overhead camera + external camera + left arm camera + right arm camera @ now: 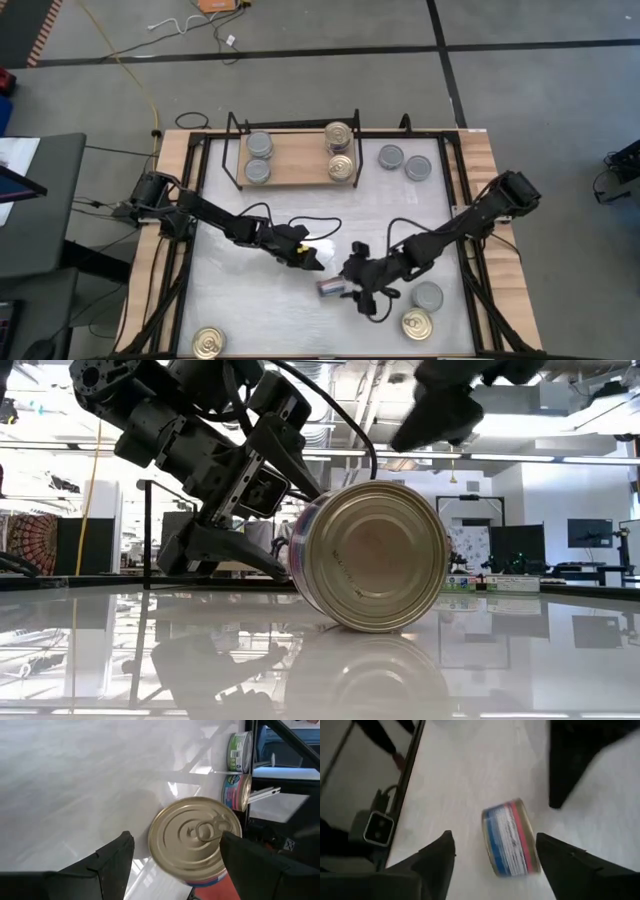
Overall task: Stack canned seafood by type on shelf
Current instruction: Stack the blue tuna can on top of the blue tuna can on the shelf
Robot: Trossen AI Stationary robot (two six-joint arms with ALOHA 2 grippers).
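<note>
A gold-topped round tin with a blue-and-red label (331, 288) lies on its side on the white tabletop (250, 300), between both released claws: left claw (312, 262), right claw (352, 284). It likely needs regrasping, then shelving.

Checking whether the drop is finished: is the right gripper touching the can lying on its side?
Apart. In the right wrist view the right gripper stands open, and white table shows between each finger and the can on its side.
</note>
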